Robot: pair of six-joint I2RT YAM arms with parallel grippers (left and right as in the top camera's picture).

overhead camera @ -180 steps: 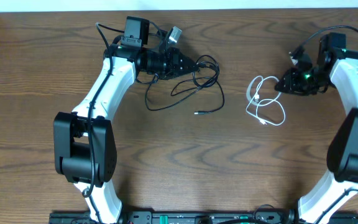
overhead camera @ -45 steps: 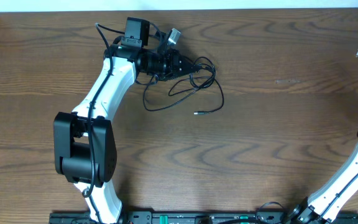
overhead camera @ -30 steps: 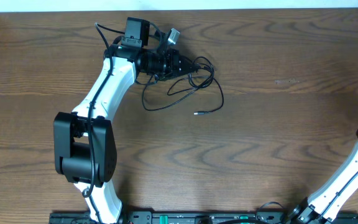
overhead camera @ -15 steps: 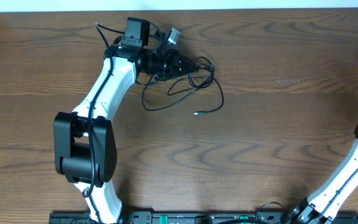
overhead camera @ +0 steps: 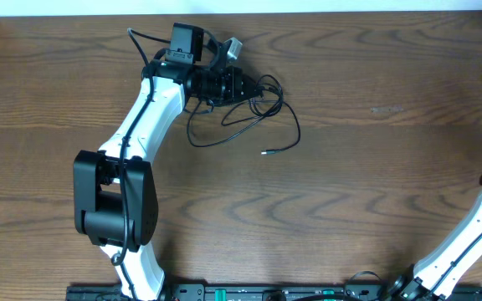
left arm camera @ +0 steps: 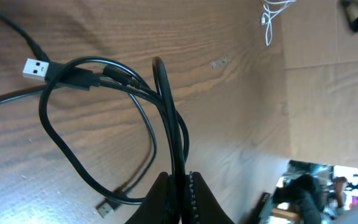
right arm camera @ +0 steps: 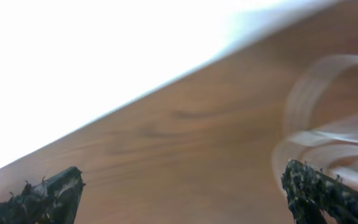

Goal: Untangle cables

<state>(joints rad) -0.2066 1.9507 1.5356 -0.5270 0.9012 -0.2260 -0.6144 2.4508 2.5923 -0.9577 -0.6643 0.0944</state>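
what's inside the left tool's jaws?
Black cable: its strands run down into the shut left tool, with the loops spread over the wooden table. How many strands are actually pinched is hidden by the fingers.

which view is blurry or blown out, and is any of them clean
Right wrist view: the white cable is smeared into ghostly bands and the upper left is blown out to white. Left wrist view: the black cable is sharp, with mild glare on the table. Overhead view: even light, sharp.
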